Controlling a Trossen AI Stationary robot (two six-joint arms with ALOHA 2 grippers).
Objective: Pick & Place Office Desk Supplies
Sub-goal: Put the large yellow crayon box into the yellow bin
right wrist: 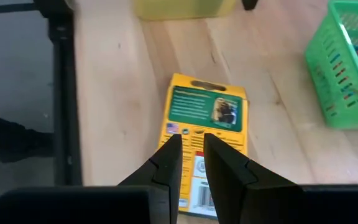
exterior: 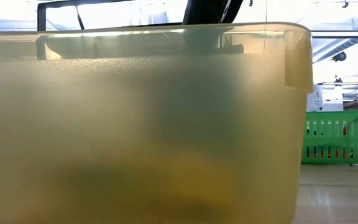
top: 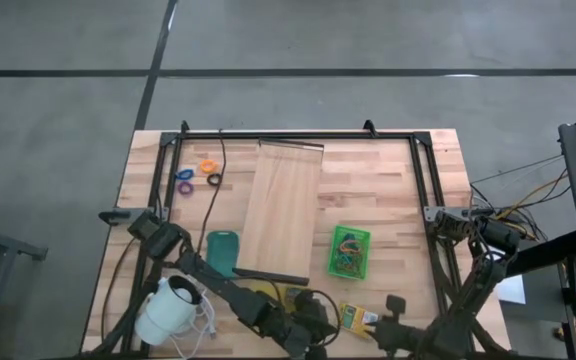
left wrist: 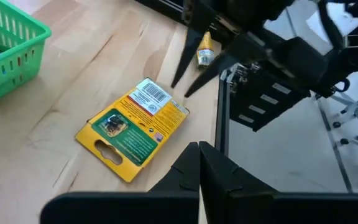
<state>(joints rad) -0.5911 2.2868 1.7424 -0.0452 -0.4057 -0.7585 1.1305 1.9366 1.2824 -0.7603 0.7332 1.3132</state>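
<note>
Your right gripper hangs just above the flat yellow-and-green carded packet lying on the pale wooden table near its front edge — fingers a narrow gap apart, gripping nothing. Your left gripper sits beside it, fingers pressed shut and empty. The green plastic mesh basket holding coloured loops stands near — just beside the long pale board.

Both my arms are reaching low along the table's near edge.
My left gripper is sitting at six o'clock with fingers pressed together; my right gripper, at five o'clock, is showing a narrow gap between its fingers.
</note>
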